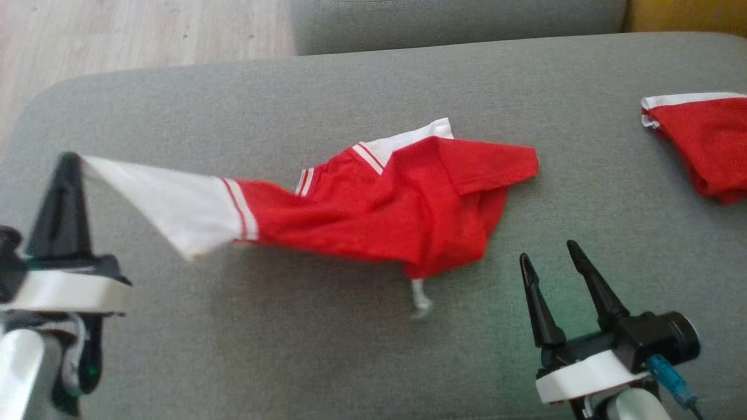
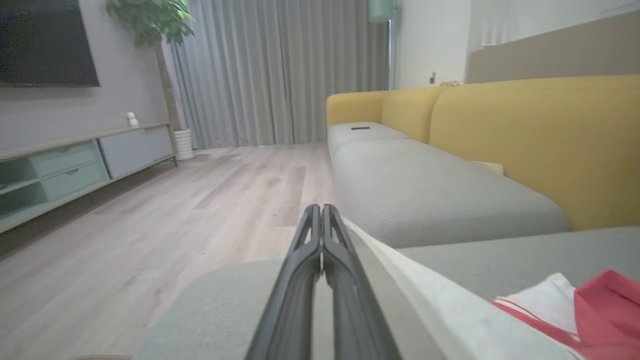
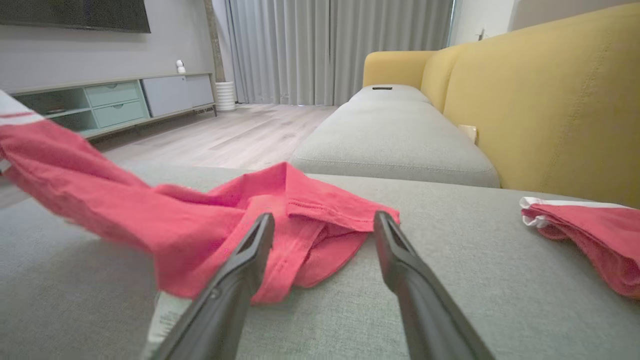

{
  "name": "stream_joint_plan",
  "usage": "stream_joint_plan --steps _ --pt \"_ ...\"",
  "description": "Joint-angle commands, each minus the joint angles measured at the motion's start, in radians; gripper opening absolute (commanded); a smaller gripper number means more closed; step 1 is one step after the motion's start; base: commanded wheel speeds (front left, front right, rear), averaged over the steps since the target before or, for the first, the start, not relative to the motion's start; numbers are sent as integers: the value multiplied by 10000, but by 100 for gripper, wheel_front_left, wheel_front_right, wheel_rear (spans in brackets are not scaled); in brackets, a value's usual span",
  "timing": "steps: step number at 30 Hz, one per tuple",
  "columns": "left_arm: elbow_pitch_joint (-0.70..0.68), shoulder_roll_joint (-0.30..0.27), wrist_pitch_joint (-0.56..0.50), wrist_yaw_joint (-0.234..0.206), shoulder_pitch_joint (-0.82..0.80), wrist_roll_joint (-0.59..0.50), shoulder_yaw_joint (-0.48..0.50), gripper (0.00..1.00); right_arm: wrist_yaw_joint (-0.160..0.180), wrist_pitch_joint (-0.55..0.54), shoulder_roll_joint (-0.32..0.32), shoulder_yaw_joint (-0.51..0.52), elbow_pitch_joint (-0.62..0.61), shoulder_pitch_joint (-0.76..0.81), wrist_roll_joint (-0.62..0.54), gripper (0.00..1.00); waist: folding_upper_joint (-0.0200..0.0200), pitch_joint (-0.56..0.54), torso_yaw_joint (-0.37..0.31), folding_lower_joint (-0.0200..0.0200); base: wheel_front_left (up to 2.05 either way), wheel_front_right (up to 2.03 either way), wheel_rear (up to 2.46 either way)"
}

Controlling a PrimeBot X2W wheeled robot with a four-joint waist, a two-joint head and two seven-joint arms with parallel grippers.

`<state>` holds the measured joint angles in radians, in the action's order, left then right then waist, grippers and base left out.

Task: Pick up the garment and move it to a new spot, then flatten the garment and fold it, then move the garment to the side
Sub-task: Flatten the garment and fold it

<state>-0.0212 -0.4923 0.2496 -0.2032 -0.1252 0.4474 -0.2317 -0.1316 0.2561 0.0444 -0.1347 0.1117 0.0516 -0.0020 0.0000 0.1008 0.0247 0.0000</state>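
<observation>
Fingers [image 2: 300, 280] of my left gripper [image 1: 71, 160] pinched tight on the white sleeve [image 1: 169, 198] of a red jersey [image 1: 408, 204], the sleeve stretched taut above the grey seat cushion [image 1: 292, 87].
The jersey's crumpled red body lies at the cushion's middle, a white label [image 1: 420, 300] showing at its near edge. My right gripper [image 1: 548, 251] hovers over the cushion's near right part, fingers spread wide and empty. A second red garment [image 1: 706, 140] with white trim rests at the cushion's right edge.

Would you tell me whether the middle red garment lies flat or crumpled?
Crumpled: the garment is bunched in folds, its white end lifted by the left gripper.
</observation>
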Motion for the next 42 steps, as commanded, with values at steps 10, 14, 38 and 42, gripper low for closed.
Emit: stream_joint_plan --steps 10,14,38,42 --pt "-559 200 121 112 -197 -403 1518 0 9 57 219 -1210 1479 -506 725 100 0 260 558 0 0 0 0" --pt "-382 550 121 491 -558 -685 1402 0 9 57 358 -2488 3648 -1648 1748 100 0 530 891 0 0 0 0" --pt "-305 797 122 1542 -1225 -1142 1637 0 9 57 1444 -4585 3709 -3068 3338 0 0 -201 433 0 0 0 0" --pt "-651 685 122 1937 -1438 -819 1854 0 9 57 2161 -4260 1804 -2685 3926 0 0 -662 67 0 0 0 0"
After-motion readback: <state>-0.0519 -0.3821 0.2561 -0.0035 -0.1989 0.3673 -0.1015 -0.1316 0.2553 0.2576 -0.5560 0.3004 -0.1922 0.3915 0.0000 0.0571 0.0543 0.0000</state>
